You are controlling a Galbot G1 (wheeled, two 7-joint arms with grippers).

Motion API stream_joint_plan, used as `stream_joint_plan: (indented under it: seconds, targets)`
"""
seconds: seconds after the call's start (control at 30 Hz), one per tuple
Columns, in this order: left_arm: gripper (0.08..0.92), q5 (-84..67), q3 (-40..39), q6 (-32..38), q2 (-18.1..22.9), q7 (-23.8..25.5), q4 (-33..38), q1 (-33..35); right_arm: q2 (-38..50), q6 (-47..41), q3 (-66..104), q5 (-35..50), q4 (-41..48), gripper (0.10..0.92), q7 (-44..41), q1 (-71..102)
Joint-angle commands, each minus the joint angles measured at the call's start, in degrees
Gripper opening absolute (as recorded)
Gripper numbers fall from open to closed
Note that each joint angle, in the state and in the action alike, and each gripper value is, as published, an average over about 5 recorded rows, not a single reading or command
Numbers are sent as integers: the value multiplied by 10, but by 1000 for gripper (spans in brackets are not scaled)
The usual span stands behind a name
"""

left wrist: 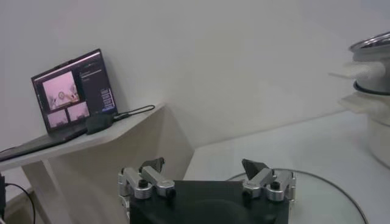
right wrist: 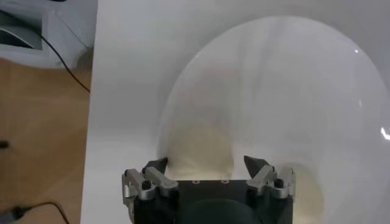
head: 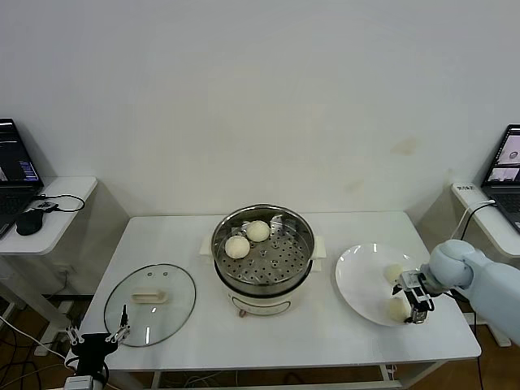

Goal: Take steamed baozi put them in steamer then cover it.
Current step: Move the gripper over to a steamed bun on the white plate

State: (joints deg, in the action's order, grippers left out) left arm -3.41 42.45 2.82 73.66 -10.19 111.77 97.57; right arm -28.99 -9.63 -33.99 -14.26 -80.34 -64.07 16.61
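The right gripper [head: 415,303] is straddling a baozi [head: 398,309] at the plate's [head: 357,284] five o'clock edge, jaws partly spread, probably not yet gripping; the steamer [head: 262,252] is sitting toward nine o'clock.

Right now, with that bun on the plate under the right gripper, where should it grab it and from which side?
Across the widest part of the near baozi, coming straight down from above. It is a round dome sitting on the shallow white plate, so its flanks are free. The right gripper already hangs over it, fingers either side. The other baozi lies apart, probably out of the way.
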Motion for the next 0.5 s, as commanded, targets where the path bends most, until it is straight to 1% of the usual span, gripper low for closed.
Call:
stream_joint_plan:
  seconds: [0.03,0.2,0.5]
  targets:
    - [823,0,1,0,-1,0,0,0,-11,-5,9,-2,13,684,-6,10]
    - [823,-1,1,0,0,0,1,0,-9,-7,1,8,11,628,-8,-11]
    - [823,-4,2,1,1,-1,1,-1,-5,-12,-30,39,5,619,-16,-81]
